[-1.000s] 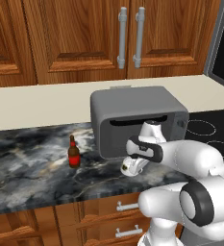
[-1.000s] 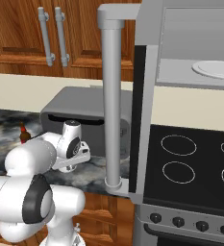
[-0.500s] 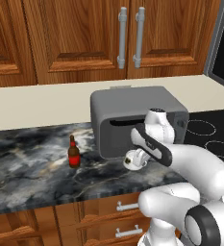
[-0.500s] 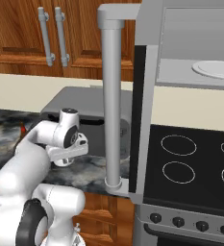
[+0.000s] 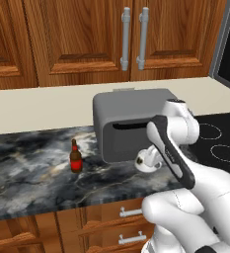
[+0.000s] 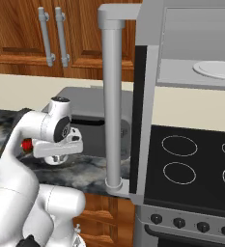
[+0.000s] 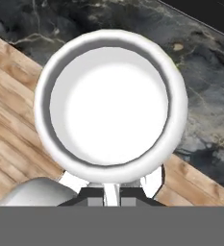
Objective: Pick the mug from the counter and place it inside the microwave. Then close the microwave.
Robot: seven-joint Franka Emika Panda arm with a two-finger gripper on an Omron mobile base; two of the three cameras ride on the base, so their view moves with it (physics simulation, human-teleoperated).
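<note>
Over the dark marbled worktop (image 5: 32, 173), my gripper (image 7: 111, 190) is clamped on the handle of the white mug (image 7: 111, 102), lifted clear, with the open microwave (image 6: 191, 58) higher up to my right.

We cannot see the gripper's (image 7: 111, 194) fingertips; the mug (image 7: 111, 103) rim covers them in the hand view. The arm hides part of the mug in the left base view. The microwave (image 6: 181, 72) is cut off by the right base view's edge.
</note>
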